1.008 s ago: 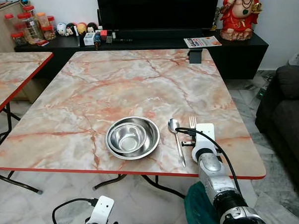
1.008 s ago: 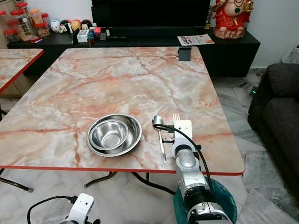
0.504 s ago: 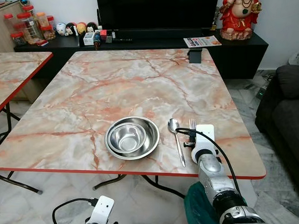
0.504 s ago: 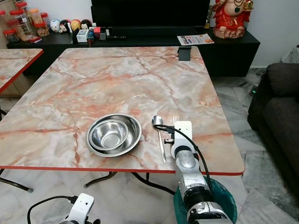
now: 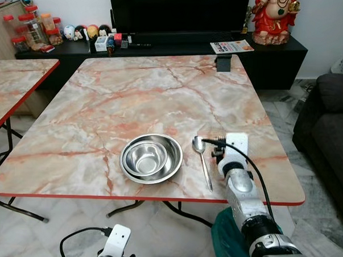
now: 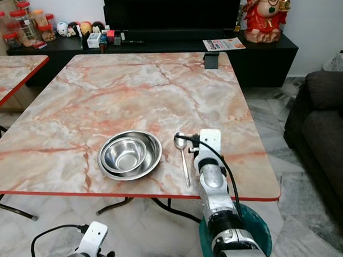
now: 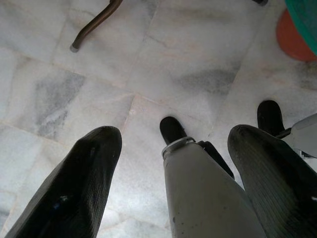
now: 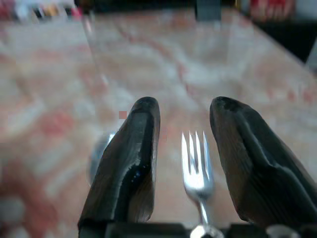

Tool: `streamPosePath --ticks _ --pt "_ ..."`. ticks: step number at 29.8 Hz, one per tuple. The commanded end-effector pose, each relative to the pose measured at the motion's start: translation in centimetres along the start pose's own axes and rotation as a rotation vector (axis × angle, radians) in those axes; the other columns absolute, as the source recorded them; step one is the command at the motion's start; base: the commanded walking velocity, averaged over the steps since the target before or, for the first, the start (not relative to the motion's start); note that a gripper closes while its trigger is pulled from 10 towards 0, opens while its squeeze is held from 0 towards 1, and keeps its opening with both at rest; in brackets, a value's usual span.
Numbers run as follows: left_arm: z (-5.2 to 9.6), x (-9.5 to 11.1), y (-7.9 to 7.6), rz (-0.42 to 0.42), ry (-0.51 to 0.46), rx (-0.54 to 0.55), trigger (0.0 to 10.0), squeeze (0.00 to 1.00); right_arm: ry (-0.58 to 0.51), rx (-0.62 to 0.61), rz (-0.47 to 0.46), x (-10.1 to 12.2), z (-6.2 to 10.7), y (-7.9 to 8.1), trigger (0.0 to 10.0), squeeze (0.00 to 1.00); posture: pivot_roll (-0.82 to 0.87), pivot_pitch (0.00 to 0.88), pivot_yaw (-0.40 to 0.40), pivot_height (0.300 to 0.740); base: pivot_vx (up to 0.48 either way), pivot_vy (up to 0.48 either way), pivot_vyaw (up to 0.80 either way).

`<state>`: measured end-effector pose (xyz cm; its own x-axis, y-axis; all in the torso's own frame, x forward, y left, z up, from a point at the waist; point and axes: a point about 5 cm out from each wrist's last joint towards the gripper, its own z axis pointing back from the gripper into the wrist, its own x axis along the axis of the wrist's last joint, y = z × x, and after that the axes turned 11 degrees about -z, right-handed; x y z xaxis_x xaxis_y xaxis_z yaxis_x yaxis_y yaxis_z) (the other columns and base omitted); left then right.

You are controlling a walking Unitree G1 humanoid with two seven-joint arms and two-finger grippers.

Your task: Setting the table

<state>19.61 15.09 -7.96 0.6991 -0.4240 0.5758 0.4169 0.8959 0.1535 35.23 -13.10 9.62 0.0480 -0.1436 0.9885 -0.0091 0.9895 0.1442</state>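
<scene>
Two black fingers of my right gripper [image 8: 181, 158] stand apart with the fork [image 8: 197, 166] lying between them, tines pointing to the far side, and I cannot tell whether they touch it or grip it. I see the fork near the table's [image 5: 133, 98] near right edge, just right of the spoon [image 5: 202, 160], which lies right of the steel bowl [image 5: 151, 157]. I judge the fork light, stiff and slippery, thin against the marble, so I would pinch it across the handle; my left gripper [image 7: 173, 168] hangs open over the floor.
</scene>
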Motion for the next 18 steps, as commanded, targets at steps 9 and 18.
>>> streamPosePath --ticks 9,18 --pt "0.0 -0.1 0.3 -0.001 0.01 0.002 10.0 0.0 -0.084 0.072 -0.02 0.2 0.9 2.2 10.0 0.0 -0.02 0.0 0.075 0.74 0.0 0.0 0.0" --pt "0.0 -0.1 0.3 0.007 0.014 0.001 10.0 0.0 -0.133 0.108 -0.019 0.9 1.0 3.0 10.0 0.0 -0.02 0.0 0.076 0.74 0.0 0.347 0.0"
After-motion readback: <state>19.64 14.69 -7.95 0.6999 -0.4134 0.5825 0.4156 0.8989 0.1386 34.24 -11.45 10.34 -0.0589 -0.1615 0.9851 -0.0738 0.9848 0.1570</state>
